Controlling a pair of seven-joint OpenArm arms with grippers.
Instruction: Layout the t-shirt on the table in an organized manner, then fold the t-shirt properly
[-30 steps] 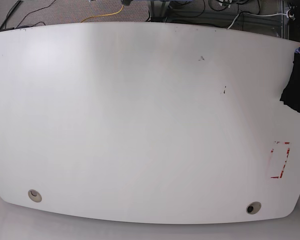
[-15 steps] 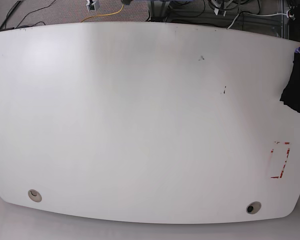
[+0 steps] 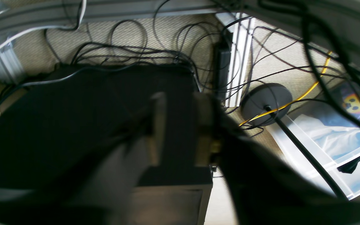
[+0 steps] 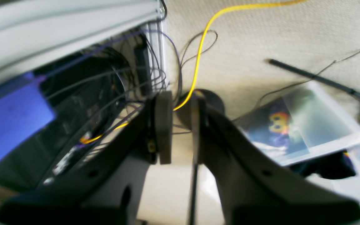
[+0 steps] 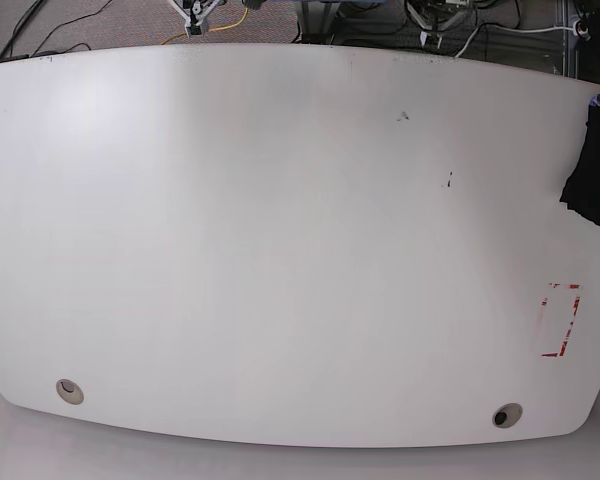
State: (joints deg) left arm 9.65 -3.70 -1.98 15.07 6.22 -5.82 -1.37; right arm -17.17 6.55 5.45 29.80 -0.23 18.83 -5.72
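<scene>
The black t-shirt lies bunched at the table's right edge in the base view, partly cut off by the frame. The white table is otherwise bare. My right gripper is off the table over the carpet, its fingers a narrow gap apart with nothing between them; a small white part of it shows at the base view's top edge. My left gripper also hangs over the floor, its fingers slightly apart and empty, above a black box. Neither gripper is near the t-shirt.
Red tape marks sit at the front right of the table. Two grommet holes lie near the front edge. Beyond the far edge there are tangled cables, a round stand base and a clear plastic bin.
A white part of the right gripper has come into the base view at the top edge and moved slightly right. The t-shirt has not moved.
</scene>
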